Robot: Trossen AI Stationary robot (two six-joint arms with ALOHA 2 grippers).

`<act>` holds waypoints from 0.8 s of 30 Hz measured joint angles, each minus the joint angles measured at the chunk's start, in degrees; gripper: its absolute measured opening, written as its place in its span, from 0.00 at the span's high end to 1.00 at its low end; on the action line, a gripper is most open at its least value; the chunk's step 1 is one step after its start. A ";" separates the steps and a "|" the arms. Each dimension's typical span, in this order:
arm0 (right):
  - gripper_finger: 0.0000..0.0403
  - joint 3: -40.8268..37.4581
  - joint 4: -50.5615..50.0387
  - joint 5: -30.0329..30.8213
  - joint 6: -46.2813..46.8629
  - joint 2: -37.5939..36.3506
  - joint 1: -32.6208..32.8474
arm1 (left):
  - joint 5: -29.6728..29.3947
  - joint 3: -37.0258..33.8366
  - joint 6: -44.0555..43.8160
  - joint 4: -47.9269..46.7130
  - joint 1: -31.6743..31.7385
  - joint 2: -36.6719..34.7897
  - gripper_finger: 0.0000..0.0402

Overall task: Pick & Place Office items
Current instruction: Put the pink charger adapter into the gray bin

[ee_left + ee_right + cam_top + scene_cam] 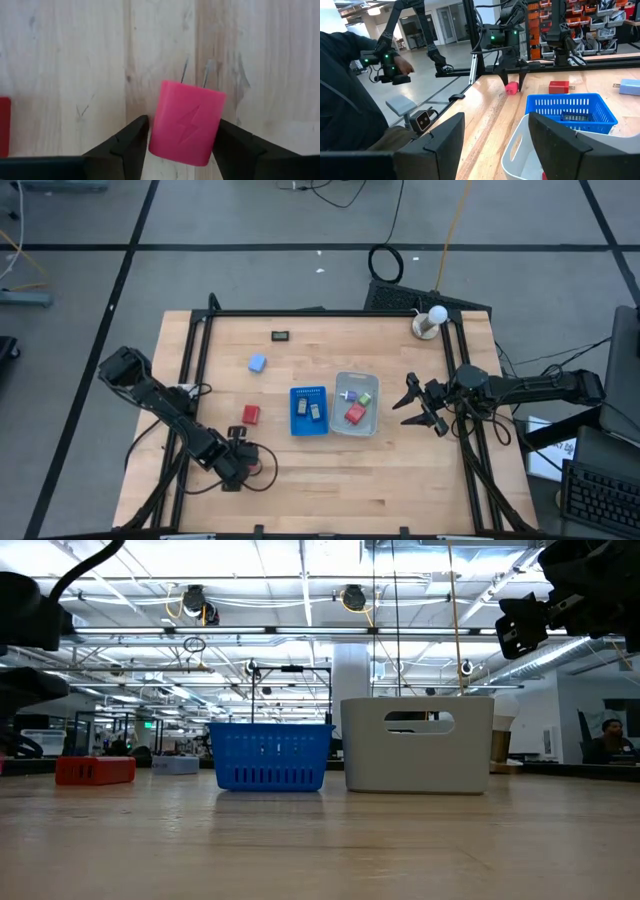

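Observation:
My left gripper [240, 455] hangs over the table's near left part and is shut on a pink block [187, 122] marked with a lightning bolt; the right wrist view shows the block [511, 89] low at the tabletop. My right gripper [412, 405] hovers open, right of the clear tray [355, 375]. A red block [250, 414], a pale blue block [257, 363] and a black flat rectangle [281, 335] lie flat on the wood. Two dark pieces sit in the blue ribbed tray [293, 412]. Green, red and pale pieces sit in the clear tray. My left gripper pinches the pink block between its two fingers, one finger [135, 137] on each long side [155, 135]. It comes from above, pointing down. The block's two metal prongs [184, 75] stick out past the fingers. Whether the block is lifted or resting on the wood, I cannot tell.
A white ball on a stand [433, 320] sits at the far right corner. Black frame rails [195, 360] run along the table's left, right and far edges. A person [350, 90] sits beyond the table's near side. Bare wood lies along the near edge.

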 joint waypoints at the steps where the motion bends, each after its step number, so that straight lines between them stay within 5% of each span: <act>1: 0.47 0.00 0.00 0.00 0.00 -0.01 -0.01 | -0.34 -0.02 -0.48 0.27 0.00 0.02 0.49; 9: 0.47 0.00 -0.07 0.00 0.09 -0.01 -0.02 | -8.04 -0.17 -6.24 5.07 0.31 0.22 0.59; 19: 0.47 0.00 -0.24 0.00 1.49 -0.01 0.00 | -6.54 -0.13 -5.85 3.96 0.90 0.15 0.53; 24: 0.47 0.00 -0.24 0.00 1.48 -0.01 -0.01 | -6.84 -0.09 -2.63 4.14 2.39 0.08 0.62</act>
